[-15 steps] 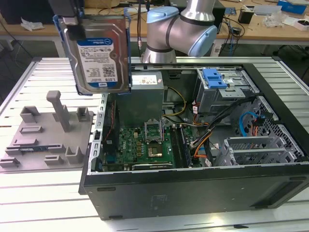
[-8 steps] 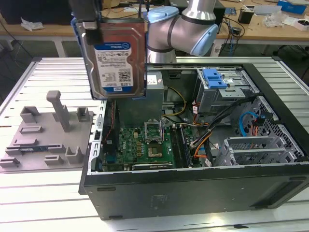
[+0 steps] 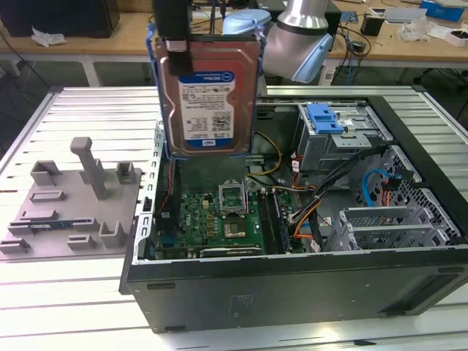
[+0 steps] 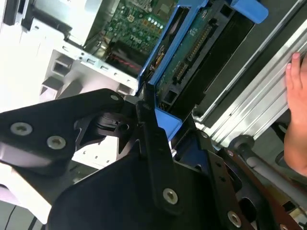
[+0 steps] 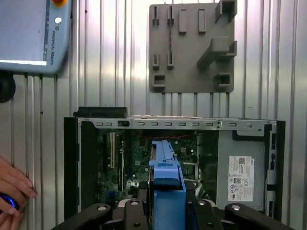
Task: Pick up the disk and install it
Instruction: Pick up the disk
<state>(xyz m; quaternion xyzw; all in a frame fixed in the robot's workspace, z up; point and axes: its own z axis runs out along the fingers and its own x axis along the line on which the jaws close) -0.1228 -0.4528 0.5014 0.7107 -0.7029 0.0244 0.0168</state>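
- Reddish-copper disk (image 3: 210,95) with blue plastic frame and white-and-blue label, hanging upright, clear of the table, label turned toward the exterior camera.
- Black gripper (image 3: 175,45) clamped on the disk's top edge; jaws closed tight against the blue frame, nothing else in the grasp.
- In the second wrist view, black finger (image 4: 154,143) pressed against a corner of the blue frame, with the disk's connector edge beyond it.
- Open computer case (image 3: 292,292) lying on its side on the slatted metal table (image 3: 73,307); disk above the case's far left part.
- Green motherboard (image 3: 219,212) on the case floor below the disk, apart from it.
- Blue latch (image 3: 325,117) on a grey metal cage at the far right of the case interior, well apart from the disk.
- Grey fixture plate (image 3: 73,201) on the table at the exterior view's left, just beside the case.
- In the first wrist view, a person's hand (image 5: 12,191) on the table near the case, and a teach pendant (image 5: 29,33) lying further off.
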